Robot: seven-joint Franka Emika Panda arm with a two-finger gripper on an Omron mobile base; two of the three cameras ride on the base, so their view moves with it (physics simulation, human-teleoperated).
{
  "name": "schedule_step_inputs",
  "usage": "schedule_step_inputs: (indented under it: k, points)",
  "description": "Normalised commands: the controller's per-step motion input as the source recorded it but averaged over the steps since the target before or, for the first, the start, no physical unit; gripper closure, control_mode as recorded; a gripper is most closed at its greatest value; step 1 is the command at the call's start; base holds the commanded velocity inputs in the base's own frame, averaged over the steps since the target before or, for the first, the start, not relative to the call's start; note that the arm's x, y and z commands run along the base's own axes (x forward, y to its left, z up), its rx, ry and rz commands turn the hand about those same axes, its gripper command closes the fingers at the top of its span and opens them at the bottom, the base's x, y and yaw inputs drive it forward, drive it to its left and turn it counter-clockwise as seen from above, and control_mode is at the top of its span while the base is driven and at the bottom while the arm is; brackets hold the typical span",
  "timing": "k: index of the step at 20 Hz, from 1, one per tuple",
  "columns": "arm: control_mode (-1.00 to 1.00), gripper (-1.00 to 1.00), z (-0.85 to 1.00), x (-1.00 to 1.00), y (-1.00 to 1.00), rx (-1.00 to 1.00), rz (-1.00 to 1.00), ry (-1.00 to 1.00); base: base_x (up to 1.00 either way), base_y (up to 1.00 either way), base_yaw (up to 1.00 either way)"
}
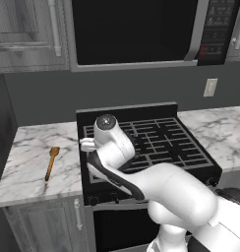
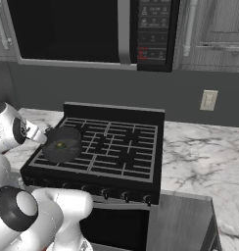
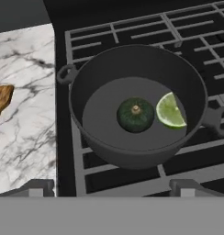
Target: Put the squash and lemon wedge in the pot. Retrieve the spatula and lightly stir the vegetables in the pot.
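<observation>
Robot gripper [image 3: 111, 187] hovering, fingers spread wide, above a pot [image 3: 132, 149] sitting on the stove [image 2: 116, 147].
Inside the pot, the squash [image 3: 135, 114] is lying beside the lemon wedge [image 3: 170, 111]; the spatula [image 1: 51, 163] is resting well apart on the counter [image 1: 28, 162].

I see a home kitchen: a black stove [image 2: 104, 147] between marble counters [image 1: 36, 157], a microwave [image 2: 87, 32] above, grey cabinets [image 1: 26, 32].

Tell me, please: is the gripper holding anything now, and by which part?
Nothing is held. The gripper is open above the pot, with squash and lemon wedge inside; the spatula lies untouched on the counter.
</observation>
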Motion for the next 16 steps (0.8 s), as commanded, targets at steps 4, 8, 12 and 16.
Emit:
schedule_step_inputs:
  k: [4, 8, 12, 16]
  points:
    - [-1.0, -1.0, 0.0, -0.08, 0.44, 0.09, 0.06, 0.0, 0.0, 0.0, 0.0]
    - [-1.0, -1.0, 0.0, -0.02, 0.49, 0.07, 0.09, 0.0, 0.0, 0.0, 0.0]
    - [-1.0, -1.0, 0.0, 0.0, 0.51, 0.07, 0.09, 0.0, 0.0, 0.0, 0.0]
    - [-1.0, -1.0, -0.08, 0.09, 0.56, 0.02, 0.07, 0.0, 0.0, 0.0, 0.0]
